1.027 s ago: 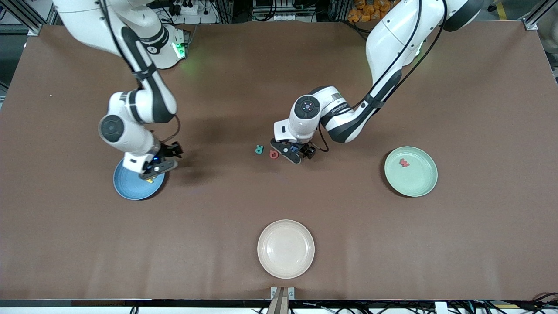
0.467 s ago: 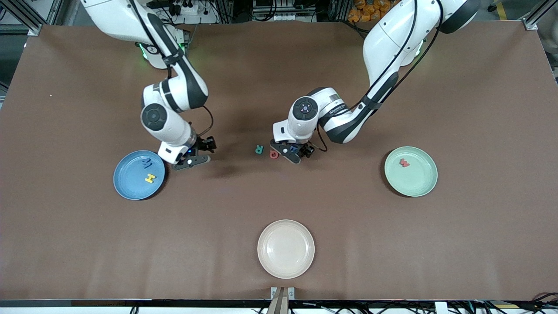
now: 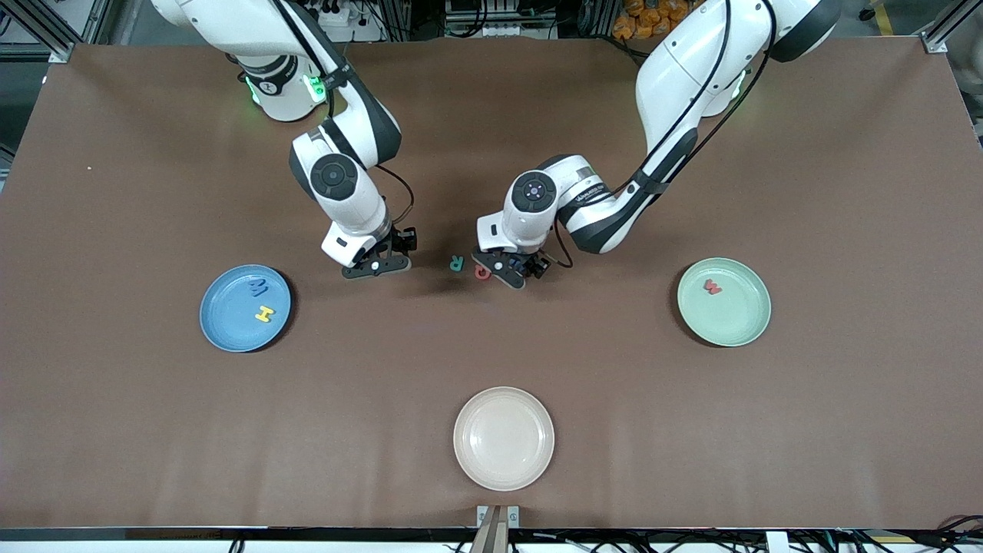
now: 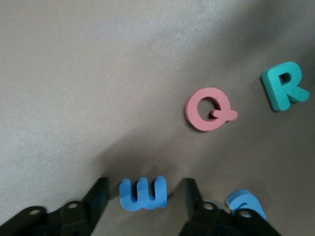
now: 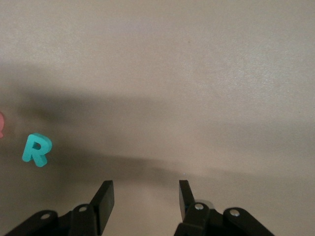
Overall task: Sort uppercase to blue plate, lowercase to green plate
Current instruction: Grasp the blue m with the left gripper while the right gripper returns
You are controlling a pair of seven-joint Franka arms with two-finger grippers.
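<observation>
Grippers beside green R (image 3: 457, 263): left gripper (image 4: 142, 196) low on the surface, jaws apart around blue w (image 4: 143, 194); right gripper (image 5: 143, 196) empty, jaws apart.

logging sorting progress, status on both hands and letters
Left hand open, straddling small blue foam w. Right hand open, empty, over bare table beside green foam R. Nothing blocking.

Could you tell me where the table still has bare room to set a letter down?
Bare cloth lies between the blue plate and the cream plate, and between the cream plate and the green plate. It is crowded mid-table, where the left gripper straddles a blue letter beside Q and R.
</observation>
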